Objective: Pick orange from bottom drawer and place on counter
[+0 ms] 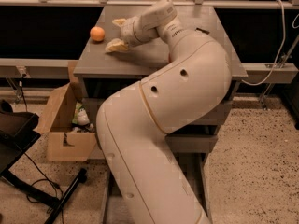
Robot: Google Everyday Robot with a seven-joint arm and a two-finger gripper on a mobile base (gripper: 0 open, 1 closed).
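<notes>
The small orange [97, 33] lies on the grey counter [140, 59] near its far left edge. My gripper [117, 33] is over the counter just right of the orange, apart from it, with its two pale fingers [116, 45] spread open and nothing between them. My big white arm fills the middle of the view and hides the cabinet front, so the bottom drawer is mostly hidden; only a grey strip [187, 143] shows low on the cabinet.
An open cardboard box [63, 125] with a bottle and packets stands on the floor left of the cabinet. A black stand with a cable [28, 171] is at the lower left. A white cable [275, 50] hangs at the right.
</notes>
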